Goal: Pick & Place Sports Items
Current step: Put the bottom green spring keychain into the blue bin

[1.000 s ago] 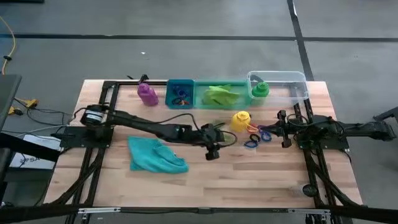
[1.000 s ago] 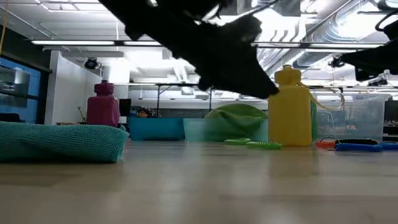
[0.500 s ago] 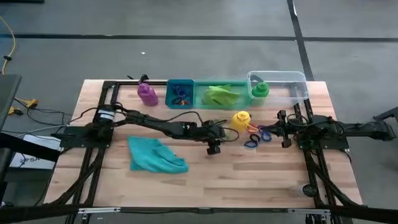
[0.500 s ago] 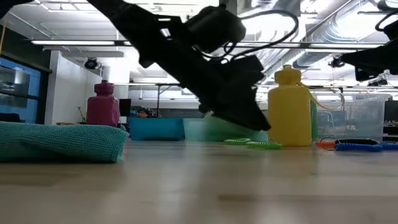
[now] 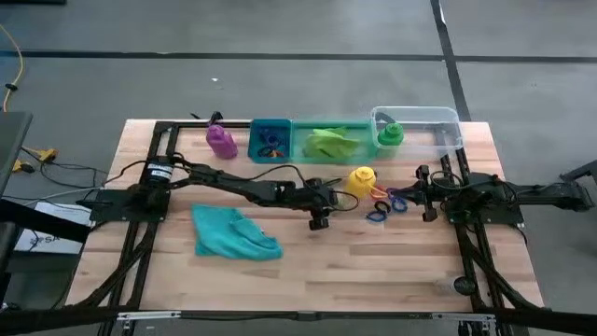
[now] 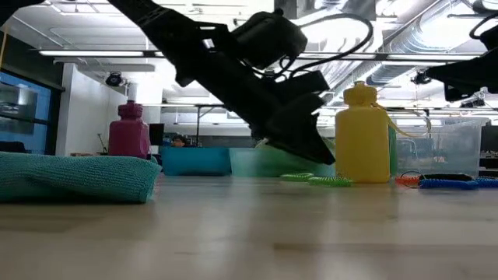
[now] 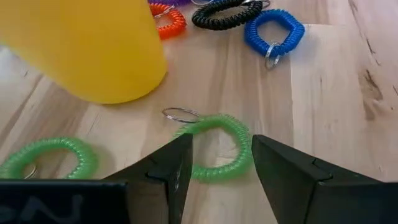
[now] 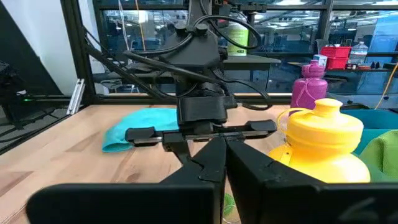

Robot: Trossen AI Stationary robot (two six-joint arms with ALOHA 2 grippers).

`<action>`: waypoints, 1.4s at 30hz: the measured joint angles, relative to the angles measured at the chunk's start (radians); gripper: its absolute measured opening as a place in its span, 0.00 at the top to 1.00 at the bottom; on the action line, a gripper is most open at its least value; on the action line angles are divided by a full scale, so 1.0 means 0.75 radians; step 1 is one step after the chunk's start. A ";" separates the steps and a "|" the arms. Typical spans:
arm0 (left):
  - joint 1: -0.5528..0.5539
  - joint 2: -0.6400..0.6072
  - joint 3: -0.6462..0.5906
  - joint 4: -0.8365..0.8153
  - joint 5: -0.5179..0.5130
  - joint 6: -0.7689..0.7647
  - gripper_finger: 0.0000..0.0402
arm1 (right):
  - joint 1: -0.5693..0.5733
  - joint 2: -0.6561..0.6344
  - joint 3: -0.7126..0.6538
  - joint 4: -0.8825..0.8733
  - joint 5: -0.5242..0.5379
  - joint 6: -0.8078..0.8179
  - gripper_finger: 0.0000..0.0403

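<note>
My left gripper [image 7: 221, 146] hovers open, slanting down, just above a green coiled ring [image 7: 214, 168] on the table. One finger stands on each side of the ring and neither touches it. A second green ring [image 7: 46, 158] lies beside it, next to the upright yellow bottle [image 5: 362, 179]. Orange, black and blue rings [image 7: 273, 34] lie beyond. The teal cloth [image 5: 233, 233] lies on the table near the left. The purple bottle [image 5: 220, 140] stands at the far edge. My right gripper [image 8: 224, 155] waits shut at the right.
Along the far edge stand a blue bin [image 5: 270, 140] holding rings, a green bin [image 5: 331, 142] holding a lime-green cloth, and a clear bin [image 5: 420, 131] holding a green bottle [image 5: 390, 135]. Bare wood stretches along the near side of the table.
My left gripper has come down toward the green rings beside the yellow bottle, shifting a little toward the far edge and rolling slightly. Most of this happened early in the second, and it has since nearly stopped. Its finger gap looks the same.
</note>
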 joint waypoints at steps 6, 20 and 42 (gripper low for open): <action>0.000 0.000 0.000 0.000 0.026 0.000 0.67 | 0.000 -0.001 0.000 0.000 0.000 0.001 1.00; -0.028 0.143 0.008 0.057 0.037 -0.068 0.69 | 0.000 0.000 0.000 0.000 0.000 0.000 1.00; -0.166 0.075 -0.001 -0.095 0.142 -0.147 0.99 | 0.000 -0.001 0.000 0.000 0.000 0.000 1.00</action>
